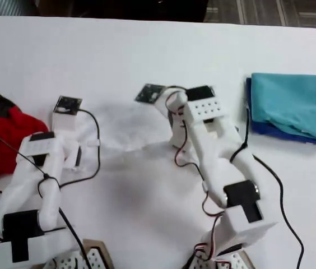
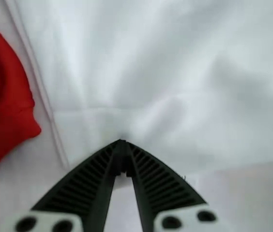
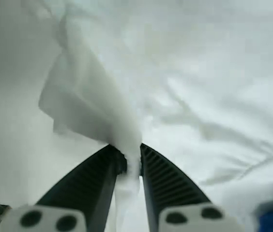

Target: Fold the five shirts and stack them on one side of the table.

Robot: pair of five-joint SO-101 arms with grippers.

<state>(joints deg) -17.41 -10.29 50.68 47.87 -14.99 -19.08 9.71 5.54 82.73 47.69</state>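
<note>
Count: four shirts seen, one each of white, red, teal and blue; two arms, two grippers. White shirt (image 1: 130,130) lies spread on the white table (image 1: 147,45), mid-table between the two arms, faint against the tabletop, shallow creases across it. Red shirt (image 1: 1,134) bunched and unfolded at the table's left edge, just beside the left arm (image 1: 35,174). Teal shirt (image 1: 295,103) folded, lying on top of the folded blue shirt (image 1: 275,133) at the right side of the table; blue shows as a strip along its near and inner edges. Left gripper (image 2: 121,145): fingers together at the tips, pinched at a hem of the white shirt, creases fanning out from the pinch point; red cloth close beside it. Right gripper (image 3: 126,154): fingers clamped on a fold of the white shirt, cloth drawn up into a raised ridge from the pinch. Right arm (image 1: 214,151) stands between white shirt and the teal-blue stack.
</note>
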